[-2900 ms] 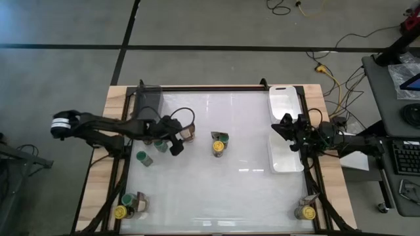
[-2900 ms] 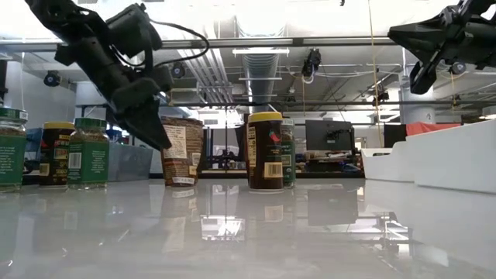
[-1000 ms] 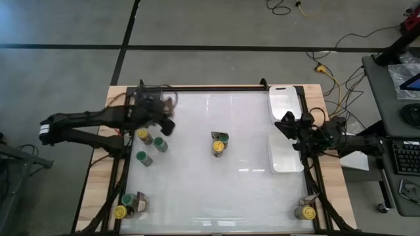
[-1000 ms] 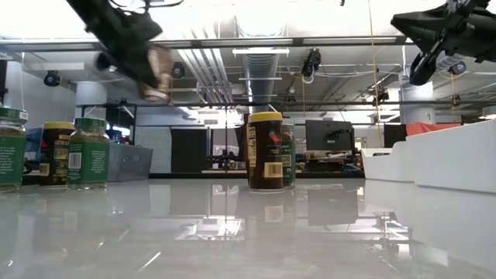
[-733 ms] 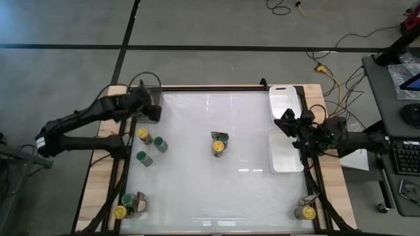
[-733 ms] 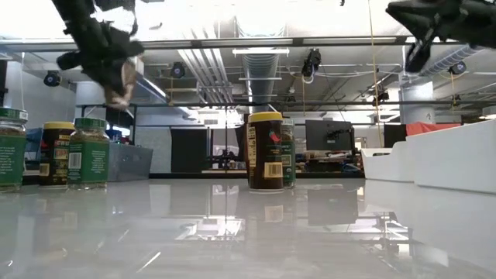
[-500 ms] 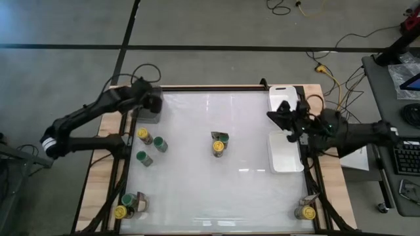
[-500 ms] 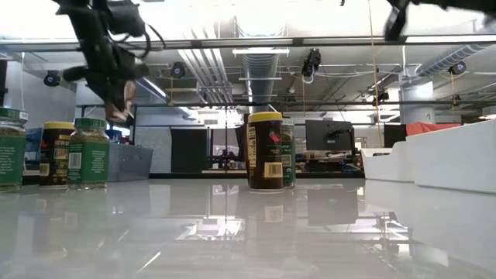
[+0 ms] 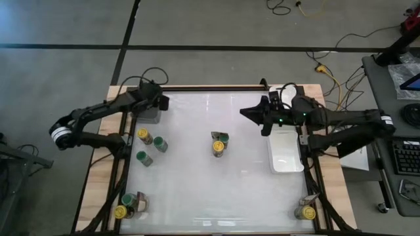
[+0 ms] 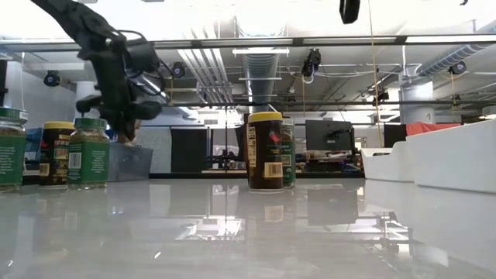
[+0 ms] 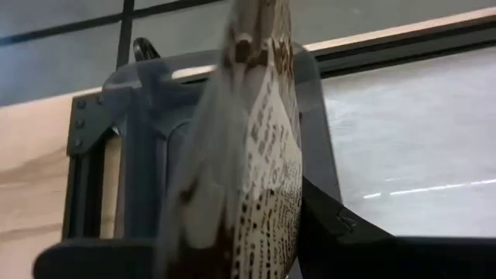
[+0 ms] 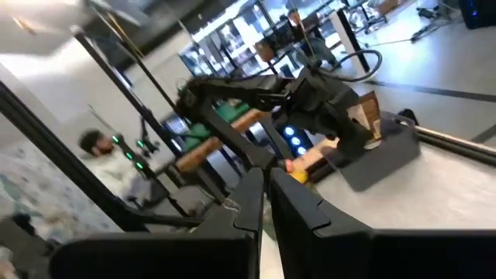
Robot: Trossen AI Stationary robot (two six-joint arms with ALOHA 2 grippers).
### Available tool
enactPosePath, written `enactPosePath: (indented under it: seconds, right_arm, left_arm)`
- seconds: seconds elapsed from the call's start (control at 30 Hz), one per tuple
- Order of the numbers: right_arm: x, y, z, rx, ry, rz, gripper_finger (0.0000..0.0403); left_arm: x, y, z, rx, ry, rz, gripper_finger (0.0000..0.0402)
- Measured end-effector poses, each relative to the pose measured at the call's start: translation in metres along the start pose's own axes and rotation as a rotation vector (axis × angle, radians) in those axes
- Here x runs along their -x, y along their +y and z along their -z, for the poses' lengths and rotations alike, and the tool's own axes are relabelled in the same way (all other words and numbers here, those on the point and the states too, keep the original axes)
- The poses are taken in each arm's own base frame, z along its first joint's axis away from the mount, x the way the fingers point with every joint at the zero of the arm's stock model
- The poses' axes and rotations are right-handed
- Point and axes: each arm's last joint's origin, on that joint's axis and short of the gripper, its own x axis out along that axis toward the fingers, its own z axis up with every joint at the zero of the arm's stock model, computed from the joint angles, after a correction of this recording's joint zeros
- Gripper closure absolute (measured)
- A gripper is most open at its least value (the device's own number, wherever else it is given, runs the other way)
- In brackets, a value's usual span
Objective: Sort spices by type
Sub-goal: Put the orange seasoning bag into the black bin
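From above, the left gripper hangs right over the grey bin at the far left corner of the table. Three jars stand just in front of the bin: a yellow-lidded jar, a green-lidded jar and a second green-lidded jar. A pair of jars stands farther from the bin, mid-table. More jars sit at the near corner on the bin's side, and one jar sits at the corner diagonally opposite the bin. The right gripper floats above the table, well apart from the bin, between the middle pair and the white tray.

At table height, the left gripper sits directly above the bin with a brownish packet in it. The three jars show beside the bin. The middle jar stands off to the bin's other side.

On the left wrist camera, the fingers are closed on a clear, label-printed packet, which hangs over the bin.

On the right wrist camera, the right gripper has its fingers pressed together, holding nothing. Far across the table it sees the packet over the bin. A person sits in the room beyond.
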Motion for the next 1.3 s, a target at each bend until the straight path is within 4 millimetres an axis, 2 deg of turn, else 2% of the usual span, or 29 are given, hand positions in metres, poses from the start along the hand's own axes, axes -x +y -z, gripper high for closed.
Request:
enactPosePath:
  seconds: [0.17,0.4,0.57,0.77,0.97,1.3]
  right_arm:
    - [0.007,0.012,-0.022,0.028,0.035,0.027,0.0385]
    - [0.018,0.019,-0.034,0.057,0.100,0.064,0.0385]
    - [0.017,0.018,-0.033,0.076,0.112,0.070,0.0385]
    - [0.013,0.016,-0.029,0.077,0.123,0.079,0.0385]
    - [0.013,0.017,-0.031,0.077,0.115,0.081,0.0385]
    - [0.013,0.017,-0.032,0.077,0.114,0.082,0.0385]
  left_arm:
    - [-0.015,-0.004,-0.005,0.040,-0.019,0.001,0.0364]
    - [-0.047,0.009,-0.010,0.094,0.080,0.013,0.0364]
    - [-0.058,0.007,-0.020,0.097,0.079,0.034,0.0364]
    - [-0.073,0.004,-0.019,0.091,0.114,0.013,0.0364]
    - [-0.080,0.002,-0.018,0.092,0.121,0.009,0.0355]
    - [-0.079,0.001,-0.019,0.086,0.112,0.021,0.0352]
